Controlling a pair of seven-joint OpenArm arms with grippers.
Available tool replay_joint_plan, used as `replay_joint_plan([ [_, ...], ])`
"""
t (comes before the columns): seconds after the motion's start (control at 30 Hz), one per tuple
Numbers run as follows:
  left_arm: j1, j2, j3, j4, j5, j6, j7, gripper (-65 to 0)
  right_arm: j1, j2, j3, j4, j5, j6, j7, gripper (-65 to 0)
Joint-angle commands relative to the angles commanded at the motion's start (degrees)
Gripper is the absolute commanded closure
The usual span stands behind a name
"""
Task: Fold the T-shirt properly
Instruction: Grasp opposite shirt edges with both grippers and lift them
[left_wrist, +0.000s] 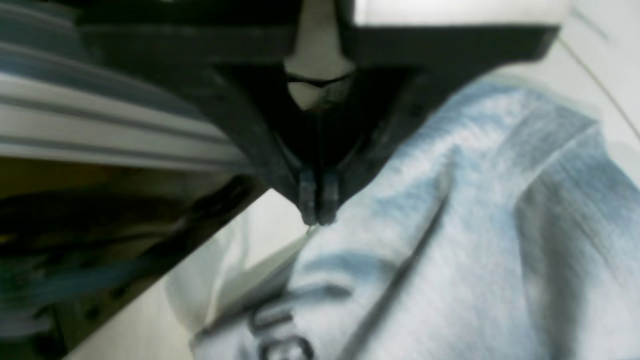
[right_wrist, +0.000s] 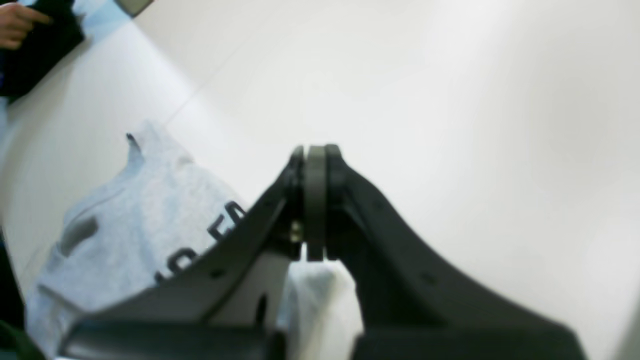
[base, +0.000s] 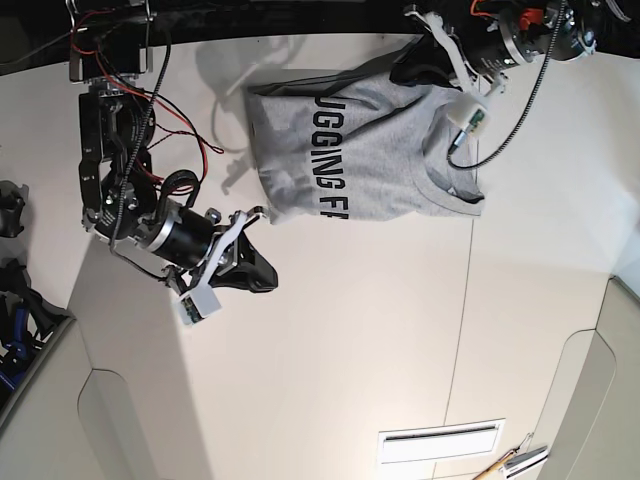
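T-shirt (base: 370, 150) and all, the scene sits on a pale, smooth tabletop (base: 330, 330) crossed by a thin seam, with a white slotted panel (base: 440, 442) and slim stick-like items (base: 505, 462) at the base view's bottom right. Beyond the edge, the left wrist view catches ridged metal rails (left_wrist: 100, 120) and a dark, blurred clutter; the right wrist view shows a person's hand (right_wrist: 22, 22) beside something black. The garment lies near the table's far side in the base view, between the two arms and partly under the left one. It is heather grey, rumpled and doubled over, its bold black letters running down one side and cut off at the lower edge, with soft creases and a curved band toward the right. The left gripper (left_wrist: 319, 220) is closed at the tips, over the cloth; whether it pinches any, I cannot tell. The right gripper (right_wrist: 315, 150) is clenched on nothing visible, apart from the fabric.
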Motion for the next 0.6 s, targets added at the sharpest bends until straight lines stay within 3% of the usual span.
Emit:
replay_joint_plan([
  [0.13, -1.9, -0.02, 4.87, -4.7, 6.27, 0.0, -3.72, 0.0, 4.87, -1.46, -1.44, -9.97, -0.46, 0.11, 1.14, 0.0],
  [0.33, -8.87, -0.02, 4.98, -12.24, 7.19, 0.0, -3.85, 0.0, 9.55, -4.7, -4.85, -21.73, -2.89, 0.85, 1.42, 0.0],
  [0.43, -12.59, -0.02, 4.98, -16.17, 8.63, 0.0, -3.85, 0.0, 8.92, -4.46, -7.93, -22.73, -5.35, 0.74, 1.38, 0.0],
  [0.6, -20.94, -0.02, 4.98, -22.97, 9.09, 0.0, -3.85, 0.0, 8.26, -2.21, -8.0, -22.67, -6.32, 0.26, 1.38, 0.0],
])
